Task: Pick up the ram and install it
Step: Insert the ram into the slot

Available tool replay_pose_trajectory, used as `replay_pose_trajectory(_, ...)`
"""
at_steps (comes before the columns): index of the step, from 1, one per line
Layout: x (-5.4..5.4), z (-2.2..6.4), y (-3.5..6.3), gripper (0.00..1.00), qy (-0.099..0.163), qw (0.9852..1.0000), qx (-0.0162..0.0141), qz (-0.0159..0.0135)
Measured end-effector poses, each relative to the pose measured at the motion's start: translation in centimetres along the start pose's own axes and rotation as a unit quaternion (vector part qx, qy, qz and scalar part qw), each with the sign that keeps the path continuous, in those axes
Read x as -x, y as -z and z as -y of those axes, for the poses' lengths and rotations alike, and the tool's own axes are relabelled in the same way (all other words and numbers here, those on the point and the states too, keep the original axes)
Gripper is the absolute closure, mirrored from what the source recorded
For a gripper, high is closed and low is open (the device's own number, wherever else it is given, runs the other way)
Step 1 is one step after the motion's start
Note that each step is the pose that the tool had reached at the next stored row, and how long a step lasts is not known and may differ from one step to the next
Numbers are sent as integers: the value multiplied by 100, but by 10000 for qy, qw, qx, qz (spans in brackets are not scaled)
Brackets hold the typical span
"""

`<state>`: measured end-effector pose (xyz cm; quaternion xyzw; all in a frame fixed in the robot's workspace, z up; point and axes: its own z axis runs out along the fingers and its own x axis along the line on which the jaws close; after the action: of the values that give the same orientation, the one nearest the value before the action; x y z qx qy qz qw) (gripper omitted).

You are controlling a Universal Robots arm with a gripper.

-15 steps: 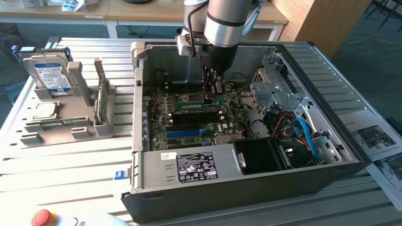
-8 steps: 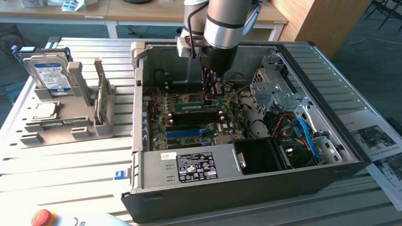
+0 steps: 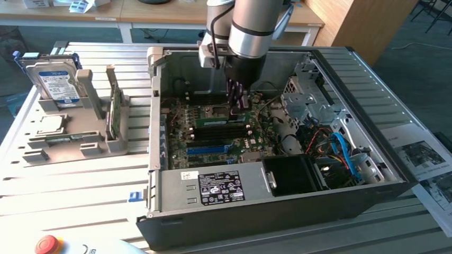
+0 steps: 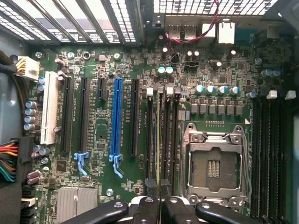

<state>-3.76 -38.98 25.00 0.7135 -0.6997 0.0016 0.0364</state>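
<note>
Fingers (image 4: 150, 186) hold the ram (image 4: 159, 140) edge-on, lengthwise along the slots (image 4: 149, 135).

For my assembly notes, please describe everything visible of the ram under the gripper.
The ram is a thin green board. It stands on its long edge along a black memory slot of the motherboard, next to the processor socket. The gripper is shut on its upper edge from above. Whether it is fully seated cannot be told.

The gripper (image 4: 159, 185) hides the held end of the ram (image 4: 159, 135), seen edge-on
</note>
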Motion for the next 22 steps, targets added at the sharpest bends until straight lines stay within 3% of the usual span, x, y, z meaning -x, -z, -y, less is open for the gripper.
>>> replay_pose_trajectory(22,-30,0,-8,88,-217,9998,12,10)
